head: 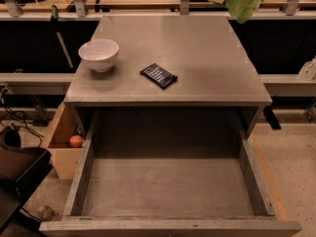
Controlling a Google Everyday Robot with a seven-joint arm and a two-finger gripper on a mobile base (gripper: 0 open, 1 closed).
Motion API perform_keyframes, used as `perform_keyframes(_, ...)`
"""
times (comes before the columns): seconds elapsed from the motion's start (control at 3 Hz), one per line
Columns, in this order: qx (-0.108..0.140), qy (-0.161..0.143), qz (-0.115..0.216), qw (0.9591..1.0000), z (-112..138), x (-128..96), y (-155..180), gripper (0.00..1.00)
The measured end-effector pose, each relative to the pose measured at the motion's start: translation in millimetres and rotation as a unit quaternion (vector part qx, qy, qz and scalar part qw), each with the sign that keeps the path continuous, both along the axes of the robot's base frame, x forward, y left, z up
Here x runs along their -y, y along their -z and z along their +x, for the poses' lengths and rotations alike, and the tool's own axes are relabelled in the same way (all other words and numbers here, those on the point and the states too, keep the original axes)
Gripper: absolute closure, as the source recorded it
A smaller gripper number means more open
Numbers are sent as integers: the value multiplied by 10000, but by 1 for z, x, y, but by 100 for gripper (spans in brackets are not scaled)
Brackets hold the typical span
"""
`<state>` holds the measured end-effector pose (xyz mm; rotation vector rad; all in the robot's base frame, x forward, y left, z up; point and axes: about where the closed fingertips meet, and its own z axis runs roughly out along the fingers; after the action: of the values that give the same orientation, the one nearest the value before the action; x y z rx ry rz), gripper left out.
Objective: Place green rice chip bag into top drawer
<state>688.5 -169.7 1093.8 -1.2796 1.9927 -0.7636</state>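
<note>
The green rice chip bag (243, 0) hangs at the top right edge of the view, above the back right of the tabletop (197, 48). Only its lower part shows, light green with a tan patch. My gripper is out of view above the top edge, where the bag rises out of the frame. The top drawer (81, 179) is pulled fully open below the tabletop's front edge. It is a wide grey box with a bare bottom.
A white bowl (99, 55) stands on the tabletop's left. A small dark-blue packet (158, 76) lies near the middle front. A wooden box (64, 137) with an orange ball (75, 141) sits on the floor to the left. Dark gear lies at the bottom left.
</note>
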Motion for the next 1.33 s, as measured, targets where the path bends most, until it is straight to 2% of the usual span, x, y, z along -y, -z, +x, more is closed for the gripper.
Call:
perform_keyframes(0.33, -195, 18, 372, 9991, -13, 8, 13, 100)
perform_keyframes(0.67, -443, -45, 1076, 9932, -71, 32, 29, 100)
perform_keyframes(1.0, -846, -186, 1591, 9835, -154, 44, 52, 100)
perform_keyframes(1.33, -1106, -355, 2073, 9714, -214, 52, 83, 100)
